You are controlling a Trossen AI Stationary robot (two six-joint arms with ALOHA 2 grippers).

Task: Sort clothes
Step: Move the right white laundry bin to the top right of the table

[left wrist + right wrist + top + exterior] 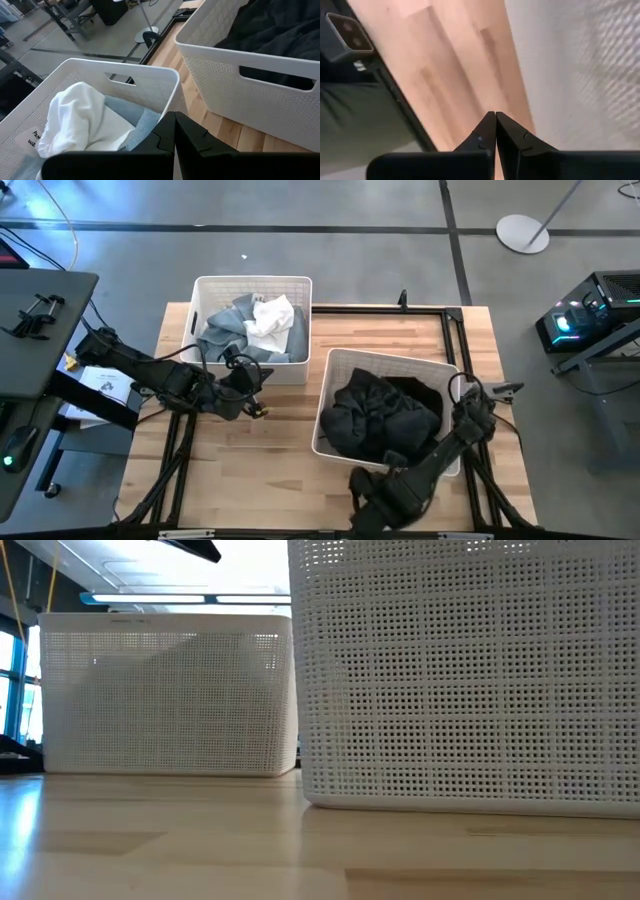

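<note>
Light clothes, a white one [270, 315] and pale blue-grey ones [228, 330], lie piled in the left white basket [203, 284]; they also show in the left wrist view [80, 120]. Black and charcoal clothes [380, 415] fill the right white basket [385, 358]. My left gripper [174, 120] is shut and empty above the near right corner of the left basket [238, 365]. My right gripper [495, 120] is shut and empty, pointing down over the table beside the right basket's near wall.
The two baskets stand on a wooden table [270, 440]; in the low view the right one [460, 670] is nearer the camera than the left one [165, 690]. A black frame rail [380, 308] runs along the table's far side. Bare wood lies between and in front of the baskets.
</note>
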